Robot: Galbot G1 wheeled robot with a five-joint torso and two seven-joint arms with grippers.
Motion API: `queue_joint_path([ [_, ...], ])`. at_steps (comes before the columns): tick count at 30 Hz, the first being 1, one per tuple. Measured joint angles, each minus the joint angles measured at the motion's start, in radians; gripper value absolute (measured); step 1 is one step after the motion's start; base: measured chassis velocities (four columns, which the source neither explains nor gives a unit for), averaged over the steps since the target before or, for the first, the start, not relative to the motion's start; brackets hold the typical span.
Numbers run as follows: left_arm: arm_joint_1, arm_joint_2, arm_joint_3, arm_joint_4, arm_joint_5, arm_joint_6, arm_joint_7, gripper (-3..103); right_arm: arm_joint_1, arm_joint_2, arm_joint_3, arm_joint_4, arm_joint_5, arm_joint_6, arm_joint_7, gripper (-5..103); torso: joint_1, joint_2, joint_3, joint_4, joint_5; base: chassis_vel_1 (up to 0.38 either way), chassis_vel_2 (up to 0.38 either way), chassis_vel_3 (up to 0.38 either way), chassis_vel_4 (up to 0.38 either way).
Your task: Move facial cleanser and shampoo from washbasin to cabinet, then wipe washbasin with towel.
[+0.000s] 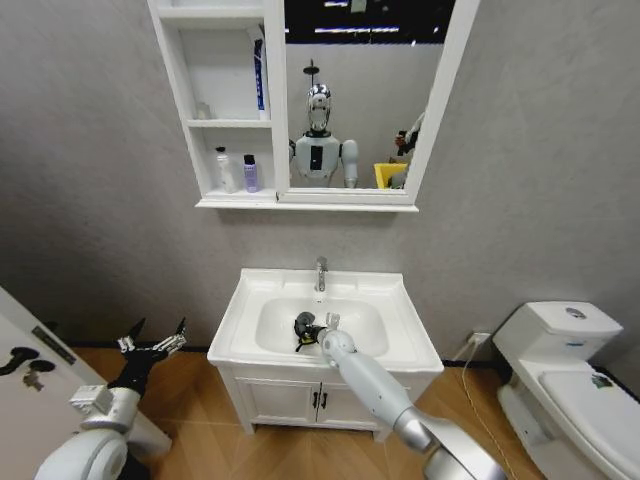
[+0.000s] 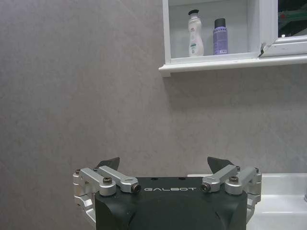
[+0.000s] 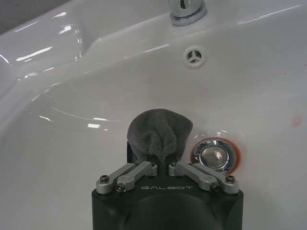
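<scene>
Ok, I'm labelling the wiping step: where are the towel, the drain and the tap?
towel (image 3: 159,132), right wrist view, middle of the bunched grey cloth.
drain (image 3: 214,155), right wrist view, centre of the chrome plug.
tap (image 1: 321,272), head view, its upright chrome body.

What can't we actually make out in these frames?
- Bottle labels: the white bottle and purple bottle on the cabinet shelf are too small to read, in head and left wrist views.
- Contact between towel and washbasin: right gripper hides the underside, right wrist view.
- Tap spout: cut off by the frame edge.
- Left gripper, open beside the basin: body cut off by the frame edge.
</scene>
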Motion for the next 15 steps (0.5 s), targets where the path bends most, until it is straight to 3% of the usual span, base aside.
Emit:
queue_joint_path([
  [5, 0.000, 0.000, 0.000, 0.000, 0.000, 0.000, 0.000, 100, -0.003, -0.008, 0.020, -0.034, -0.092, 0.011, 0.019, 5, 0.000, 0.000, 0.000, -0.0001, 0.0001, 0.000, 0.000, 0.000, 0.000],
  [7, 0.000, 0.000, 0.000, 0.000, 0.000, 0.000, 0.000, 100, -0.016, -0.046, 0.033, -0.014, -0.256, 0.023, 0.053, 5, 0.000, 0.000, 0.000, -0.0002, 0.0001, 0.000, 0.000, 0.000, 0.000],
  [8, 0.000, 0.000, 0.000, 0.000, 0.000, 0.000, 0.000, 100, -0.016, -0.046, 0.033, -0.014, -0.256, 0.023, 0.053, 5, 0.000, 0.000, 0.000, -0.0002, 0.0001, 0.000, 0.000, 0.000, 0.000],
  [13, 0.000, 0.000, 0.000, 0.000, 0.000, 0.000, 0.000, 100, -0.064, -0.123, 0.082, 0.071, -0.507, 0.080, 0.032, 5, 0.000, 0.000, 0.000, -0.0005, 0.0003, 0.000, 0.000, 0.000, 0.000],
  [15, 0.000, 0.000, 0.000, 0.000, 0.000, 0.000, 0.000, 100, -0.076, -0.140, 0.095, 0.094, -0.534, 0.086, 0.031, 5, 0.000, 0.000, 0.000, -0.0005, 0.0003, 0.000, 0.000, 0.000, 0.000],
])
